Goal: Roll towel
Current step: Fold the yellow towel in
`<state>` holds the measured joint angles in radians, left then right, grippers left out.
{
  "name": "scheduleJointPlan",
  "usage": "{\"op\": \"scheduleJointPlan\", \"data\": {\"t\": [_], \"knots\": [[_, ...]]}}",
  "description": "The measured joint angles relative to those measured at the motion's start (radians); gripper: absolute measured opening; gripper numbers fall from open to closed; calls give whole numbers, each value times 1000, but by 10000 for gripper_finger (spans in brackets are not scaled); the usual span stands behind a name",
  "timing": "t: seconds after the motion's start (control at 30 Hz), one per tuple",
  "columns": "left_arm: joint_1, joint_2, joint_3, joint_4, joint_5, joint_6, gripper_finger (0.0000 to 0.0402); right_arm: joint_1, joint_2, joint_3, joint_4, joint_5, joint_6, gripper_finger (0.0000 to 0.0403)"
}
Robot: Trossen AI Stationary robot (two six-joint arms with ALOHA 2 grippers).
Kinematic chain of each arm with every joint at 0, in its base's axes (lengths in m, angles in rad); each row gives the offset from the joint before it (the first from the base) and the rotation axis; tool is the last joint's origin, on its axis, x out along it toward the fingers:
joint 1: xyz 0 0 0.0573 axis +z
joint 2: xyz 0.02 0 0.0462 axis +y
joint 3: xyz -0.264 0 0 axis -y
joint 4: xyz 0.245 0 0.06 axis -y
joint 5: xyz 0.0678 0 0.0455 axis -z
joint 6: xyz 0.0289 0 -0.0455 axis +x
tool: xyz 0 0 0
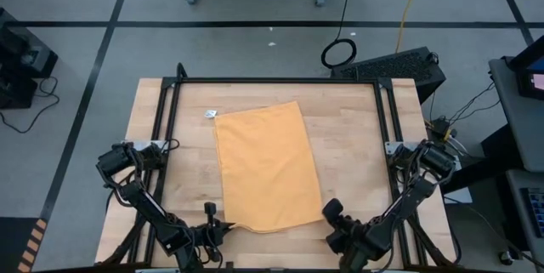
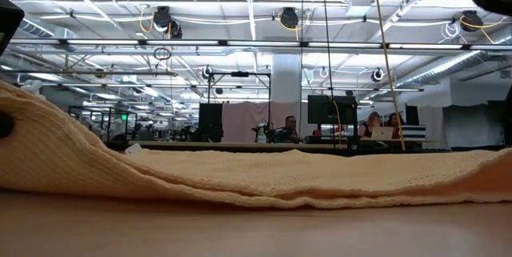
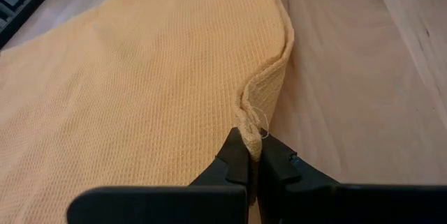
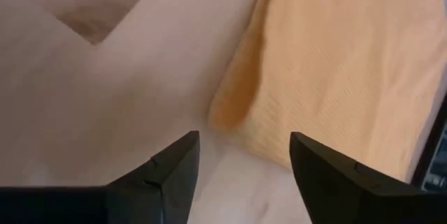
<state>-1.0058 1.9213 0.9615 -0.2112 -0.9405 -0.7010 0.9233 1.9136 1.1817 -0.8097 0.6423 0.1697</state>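
Observation:
The mustard-yellow towel [image 1: 263, 167] lies spread on the wooden table, its long sides running near to far, with a small white tag [image 1: 210, 114] at its far left corner. My left gripper [image 1: 212, 222] is shut on the towel's near left corner. In the low view that end of the towel [image 2: 48, 141] rises off the wood while the rest lies flat. My right gripper [image 4: 244, 158] stands open just short of the towel's near right corner [image 4: 234, 109], with nothing between its fingers. My left gripper pinches the towel's near left corner [image 3: 253, 130] between its two fingers, at the hemmed edge, which bunches into a small ridge ahead of them. The fingers slant down from the table's near left. One layer or several, I cannot tell. The corner is raised a little; the rest rests on the table.
Black frame rails [image 1: 166, 137] run along the table's left, right and far sides. Bare wood [image 1: 357, 145] shows on both sides of the towel. Beyond the table the low view shows a workshop with people seated far off.

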Motion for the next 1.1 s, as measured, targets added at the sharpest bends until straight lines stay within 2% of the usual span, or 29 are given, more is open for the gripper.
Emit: {"op": "scheduleJointPlan", "data": {"t": [0.2,0.67,0.9,1.1], "knots": [[0,0,0,0,0,-1,4,2,0,-57,82,58,-118,217],[4,0,0,0,1,-16,6,-17,-4,-156,280,85,-273,197],[4,0,0,-9,1,-51,7,-35,-3,-167,326,68,-286,144],[4,0,0,-9,1,-51,8,-60,-2,-168,354,4,-248,63]]}}
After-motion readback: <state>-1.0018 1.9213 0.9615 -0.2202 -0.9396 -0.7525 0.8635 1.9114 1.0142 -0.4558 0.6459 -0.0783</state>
